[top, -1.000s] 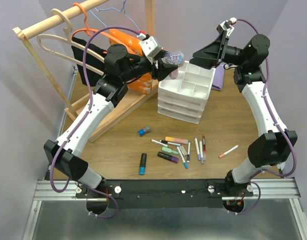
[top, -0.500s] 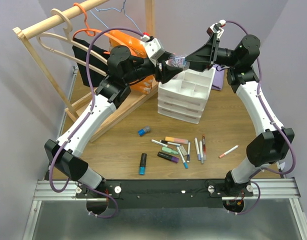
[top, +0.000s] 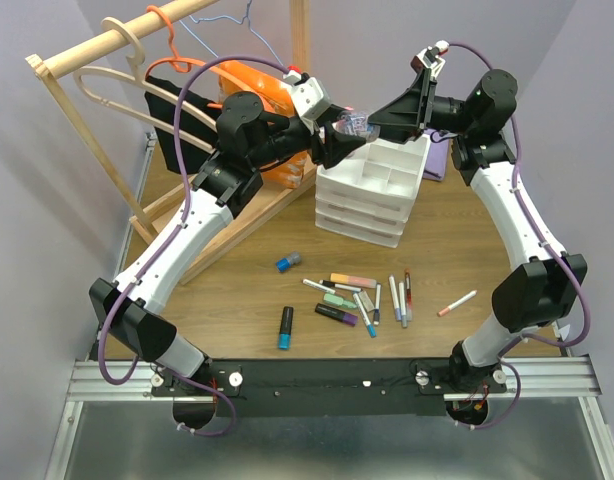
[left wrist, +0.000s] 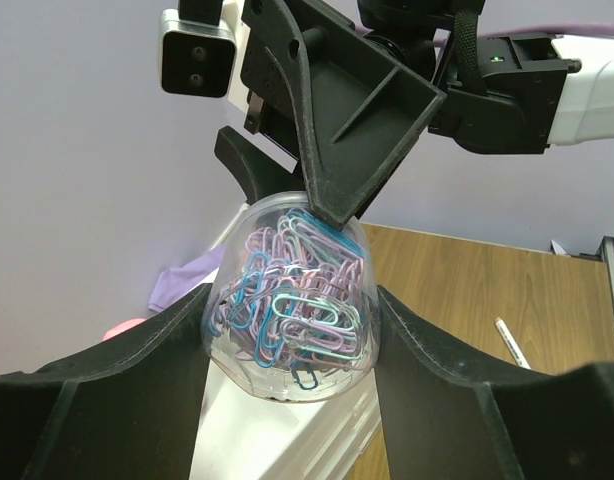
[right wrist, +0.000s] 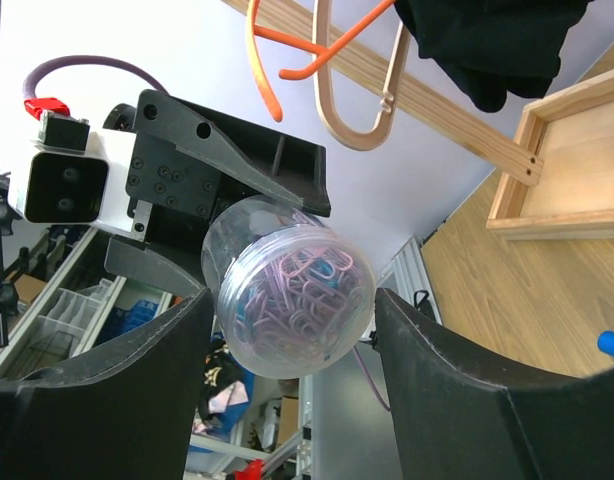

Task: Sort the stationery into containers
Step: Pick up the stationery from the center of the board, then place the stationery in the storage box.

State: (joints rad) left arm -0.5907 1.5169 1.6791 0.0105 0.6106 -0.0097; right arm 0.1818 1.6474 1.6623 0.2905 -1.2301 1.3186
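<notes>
Left claw (left wrist: pixel 293 345) tight on the paperclip jar (left wrist: pixel 287 285), right claw (right wrist: pixel 292 300) astride its other end, grip unclear.

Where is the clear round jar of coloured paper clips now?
The jar hangs at the back centre of the top view, held by the left gripper, the right gripper around it, above the white plastic drawer organiser.
</notes>
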